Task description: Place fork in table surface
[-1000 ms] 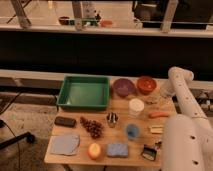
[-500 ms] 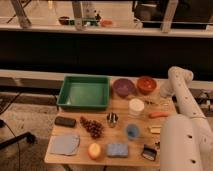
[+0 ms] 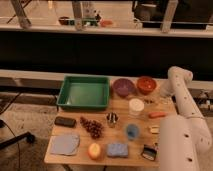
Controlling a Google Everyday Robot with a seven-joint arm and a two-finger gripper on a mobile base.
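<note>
claw (image 3: pixel 159 99): nearly closed, low at the worktop's (image 3: pixel 112 134) right rear, just beside the orange bowl (image 3: pixel 146 85); can't tell if it's gripping anything
fork (image 3: pixel 150 101): thin dark sliver right by the claw, behind the carrot (image 3: pixel 157 114)
vs earlier: arm (image 3: pixel 187 107) has barely budged
nearby: white cup (image 3: pixel 136 107), purple bowl (image 3: pixel 123 87), green bin (image 3: pixel 84 92)

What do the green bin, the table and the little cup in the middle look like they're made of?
Green bin: likely plastic, one even colour, smooth moulded rim. Table: looks like wood or wood laminate, light brown, matte. Little cup: probably metal, grey with bright glints. The gripper sits at the table's back right, near the orange bowl, fingers nearly shut.
</note>
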